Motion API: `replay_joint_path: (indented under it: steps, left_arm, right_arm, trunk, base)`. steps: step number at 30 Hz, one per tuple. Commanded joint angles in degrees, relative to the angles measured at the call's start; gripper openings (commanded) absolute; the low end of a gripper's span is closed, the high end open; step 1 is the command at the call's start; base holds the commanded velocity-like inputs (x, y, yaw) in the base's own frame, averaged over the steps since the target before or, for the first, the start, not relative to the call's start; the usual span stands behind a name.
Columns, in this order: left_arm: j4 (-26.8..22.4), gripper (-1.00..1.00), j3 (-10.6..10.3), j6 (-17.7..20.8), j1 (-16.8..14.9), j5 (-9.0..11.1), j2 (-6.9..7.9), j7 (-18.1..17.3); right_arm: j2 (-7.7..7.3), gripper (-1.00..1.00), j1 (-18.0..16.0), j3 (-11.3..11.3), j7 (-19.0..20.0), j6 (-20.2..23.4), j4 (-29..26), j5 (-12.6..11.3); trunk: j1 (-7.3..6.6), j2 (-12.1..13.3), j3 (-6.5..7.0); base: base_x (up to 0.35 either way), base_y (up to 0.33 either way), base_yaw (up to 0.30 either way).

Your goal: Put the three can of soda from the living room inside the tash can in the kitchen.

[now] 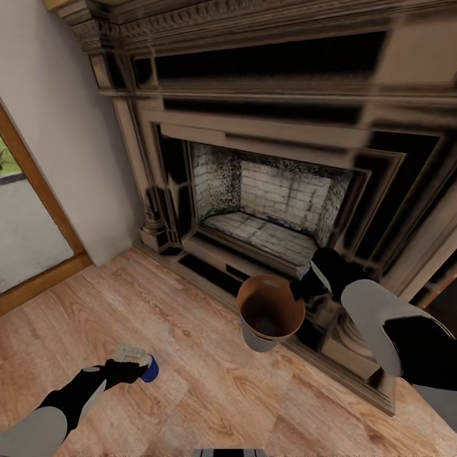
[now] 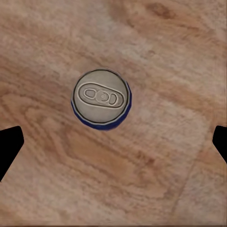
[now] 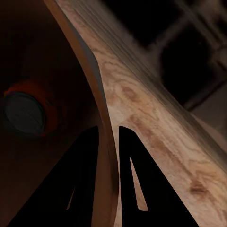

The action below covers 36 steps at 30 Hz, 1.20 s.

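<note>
A soda can (image 2: 101,98) with a silvery top and dark blue side (image 1: 150,370) stands upright on the wood floor. My left gripper (image 1: 131,360) hovers just above it, and in the left wrist view the gripper (image 2: 117,139) is open, its fingers spread wide on either side and apart from the can. My right gripper (image 1: 303,289) is shut on the rim of the trash can (image 1: 257,343), which hangs off the floor in front of the fireplace. The right wrist view shows both fingers (image 3: 90,165) pinching the bucket wall (image 3: 142,109). An orange-red can (image 3: 26,113) lies inside the bucket (image 1: 263,327).
The dark-framed fireplace (image 1: 273,203) with its raised hearth edge fills the back and right. A wood-framed glass door (image 1: 25,216) stands at the left beside a white wall. Warm wood floor (image 1: 190,355) spreads between the arms.
</note>
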Motion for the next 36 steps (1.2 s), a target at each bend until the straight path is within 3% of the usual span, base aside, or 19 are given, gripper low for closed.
replay_joint_path:
  steps: [1,6,16,31,36]
  left_arm:
    - [0.0,1.0,0.01,0.0,0.0,0.0,-0.01,0.0]
    - [0.0,1.0,-0.01,0.0,0.01,0.0,-0.04,0.0]
    - [0.0,1.0,-0.03,0.12,-0.03,0.01,-0.02,-0.18]
    - [-0.17,1.0,0.0,-0.07,0.0,0.25,0.03,-0.36]
    - [-0.1,1.0,0.0,0.2,-0.02,0.25,0.02,-0.47]
  right_arm:
    - [0.02,-1.0,-0.1,-0.28,0.2,0.22,0.03,-1.39]
    - [0.15,-1.0,-0.29,-0.22,0.2,0.22,0.12,-1.39]
    - [0.24,-1.0,-0.32,-0.11,0.2,0.22,0.08,-1.39]
    - [0.18,-1.0,-0.25,0.14,0.2,0.22,0.05,-1.39]
    - [0.21,-1.0,-0.25,0.21,0.2,0.22,0.02,-1.39]
  trunk:
    - [0.01,-0.03,-0.28]
    - [0.14,-0.09,-1.78]
    - [0.14,-0.09,-2.53]
    - [0.14,-0.09,-2.62]
    - [0.27,-0.16,-3.75]
  base:
    - [0.0,0.0,0.0]
    - [0.0,0.0,0.0]
    - [0.017,0.0,0.0]
    - [0.072,0.0,0.0]
    - [0.002,0.0,0.0]
